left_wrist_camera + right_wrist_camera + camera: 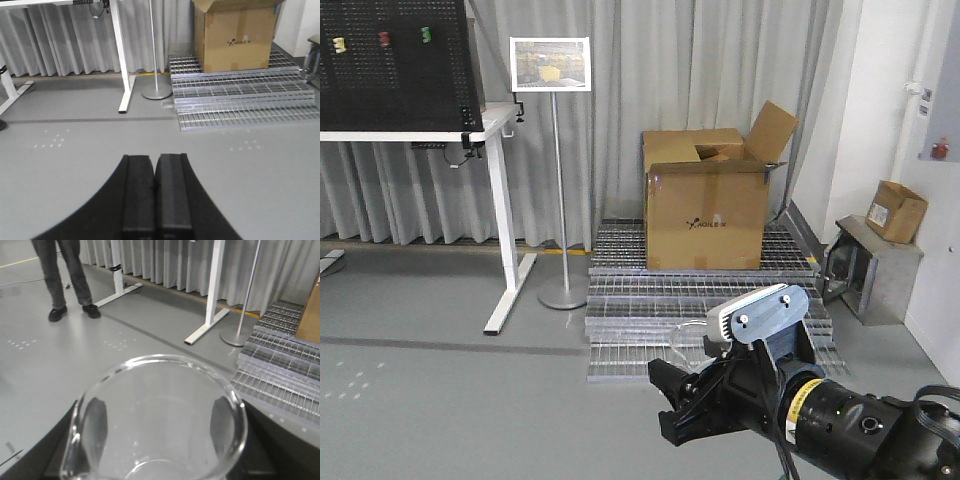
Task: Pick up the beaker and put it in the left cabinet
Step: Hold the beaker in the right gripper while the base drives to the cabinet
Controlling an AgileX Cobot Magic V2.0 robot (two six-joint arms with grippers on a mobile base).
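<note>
Our right gripper (159, 425) clamps the beaker (150, 390), its dark fingers (95, 421) showing through the glass. The right wrist view shows this, with a person's legs (65, 275) beyond. Our left gripper (154, 165) is pressed closed on nothing above the grey floor (65, 165), with a cardboard box (235, 35) ahead.

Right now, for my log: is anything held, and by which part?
The right gripper holds the small clear glass beaker by its side walls, below the rim. The left gripper is shut, empty.
</note>
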